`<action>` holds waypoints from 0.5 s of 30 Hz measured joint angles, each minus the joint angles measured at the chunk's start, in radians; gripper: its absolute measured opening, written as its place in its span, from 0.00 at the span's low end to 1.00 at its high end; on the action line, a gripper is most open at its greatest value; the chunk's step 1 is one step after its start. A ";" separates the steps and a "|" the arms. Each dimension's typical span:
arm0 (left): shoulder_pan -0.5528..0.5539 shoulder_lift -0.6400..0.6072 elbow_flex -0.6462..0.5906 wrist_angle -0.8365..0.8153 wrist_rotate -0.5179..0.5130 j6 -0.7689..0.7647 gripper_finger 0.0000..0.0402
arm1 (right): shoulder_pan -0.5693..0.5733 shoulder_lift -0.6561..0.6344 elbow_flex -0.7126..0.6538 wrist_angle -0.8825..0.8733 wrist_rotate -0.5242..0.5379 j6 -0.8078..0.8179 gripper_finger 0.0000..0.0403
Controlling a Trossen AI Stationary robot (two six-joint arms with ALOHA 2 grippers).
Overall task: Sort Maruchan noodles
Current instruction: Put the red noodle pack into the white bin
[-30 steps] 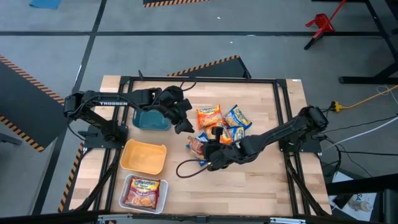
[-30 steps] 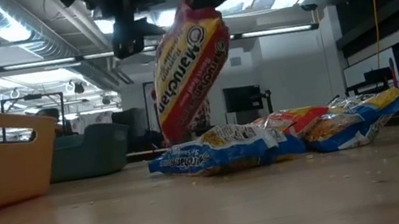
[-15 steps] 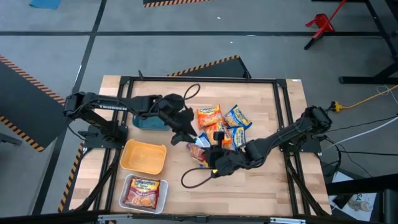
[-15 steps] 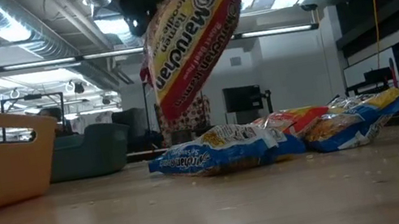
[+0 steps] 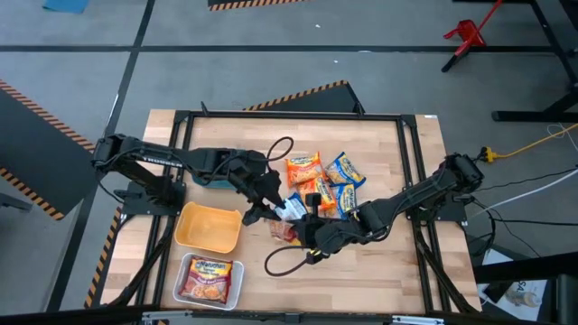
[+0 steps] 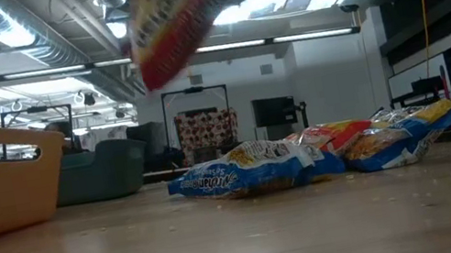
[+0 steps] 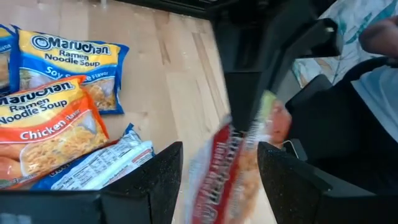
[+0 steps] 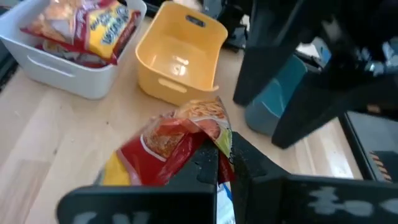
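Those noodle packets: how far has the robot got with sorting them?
At least two packets already lie in the white tray. The right gripper holds a red packet aloft, the open left gripper close by. The pile waits mid-table; the yellow tray is empty.

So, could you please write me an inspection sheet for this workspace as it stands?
Surface: wooden table, scattered crumbs.
Job's things: red packet lifted off the table; loose packets piled mid-table; at least two packets in the white tray; yellow tray empty; teal tray mostly hidden by the left arm.
Clutter: nothing seen.
Grippers: right gripper shut on the red packet; left gripper open, close by that packet, not gripping it.
Cables: black loop on the right arm by its gripper; yellow cable on the floor.
Surroundings: red stand, striped floor tape.
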 joint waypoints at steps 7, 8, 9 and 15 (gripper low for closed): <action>-0.019 0.000 0.000 0.001 0.039 -0.008 0.50 | 0.000 0.000 0.052 -0.005 0.006 -0.072 0.00; -0.025 0.000 0.000 0.001 0.057 -0.016 0.50 | 0.000 0.000 0.052 -0.006 0.006 -0.077 0.00; -0.030 0.000 0.000 0.001 0.072 -0.024 0.50 | 0.000 0.000 0.052 -0.006 0.006 -0.090 0.00; -0.062 0.000 0.000 0.014 0.074 -0.033 0.50 | 0.000 0.000 0.052 -0.005 0.009 -0.098 0.00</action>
